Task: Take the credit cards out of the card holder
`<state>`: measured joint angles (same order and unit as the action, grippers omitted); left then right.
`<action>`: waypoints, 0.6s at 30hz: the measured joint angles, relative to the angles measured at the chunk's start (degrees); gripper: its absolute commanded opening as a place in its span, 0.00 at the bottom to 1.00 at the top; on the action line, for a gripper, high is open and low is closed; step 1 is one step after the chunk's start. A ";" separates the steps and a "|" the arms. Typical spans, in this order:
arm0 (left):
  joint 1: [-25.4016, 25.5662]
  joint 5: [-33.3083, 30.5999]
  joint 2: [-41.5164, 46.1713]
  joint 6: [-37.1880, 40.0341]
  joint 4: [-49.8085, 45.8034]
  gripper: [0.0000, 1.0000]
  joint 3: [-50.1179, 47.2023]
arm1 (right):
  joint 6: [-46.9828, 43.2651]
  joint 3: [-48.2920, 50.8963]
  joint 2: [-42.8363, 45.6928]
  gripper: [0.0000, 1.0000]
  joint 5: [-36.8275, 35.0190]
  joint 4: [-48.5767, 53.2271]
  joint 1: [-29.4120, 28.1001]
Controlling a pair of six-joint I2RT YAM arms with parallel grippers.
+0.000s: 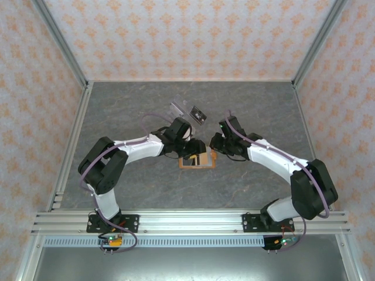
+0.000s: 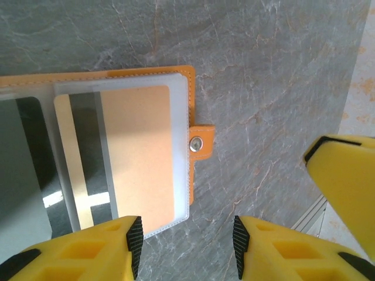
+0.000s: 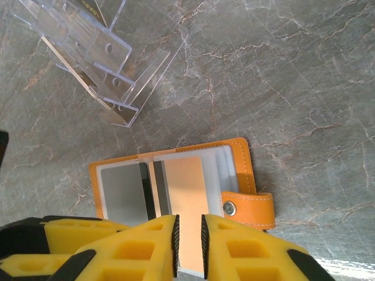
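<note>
The orange card holder lies open on the grey table between my two grippers. Its clear right pocket holds a tan credit card with a dark stripe. A pale grey card sits in the left pocket. My left gripper is open just off the pocket's near corner, with only table between its pads. My right gripper is closed to a narrow slot at the near end of the pocket page, with the tan card's pocket below its pads.
A clear plastic piece lies behind the card holder, with a dark card beside it. The holder's snap tab sticks out sideways. A yellow finger stands at the right of the left wrist view. Patterned walls and metal rails surround the table.
</note>
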<state>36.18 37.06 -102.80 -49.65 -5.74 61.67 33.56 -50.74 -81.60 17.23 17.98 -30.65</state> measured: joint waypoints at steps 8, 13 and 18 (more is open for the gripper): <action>-3.39 -2.56 1.18 -0.90 0.20 0.36 -3.52 | -2.95 -4.59 -7.21 0.14 1.75 2.01 -2.47; -3.39 -2.47 1.03 -1.55 0.72 0.32 -3.69 | -3.37 -5.44 -11.69 0.13 2.32 2.47 -4.02; -3.28 -1.77 -0.76 -1.55 1.38 0.31 -3.67 | -3.41 -5.51 -14.67 0.13 2.12 3.80 -4.04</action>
<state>32.91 35.29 -103.57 -51.20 -4.36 58.00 30.15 -56.25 -96.27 19.35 21.78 -34.70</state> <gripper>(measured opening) 0.307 0.133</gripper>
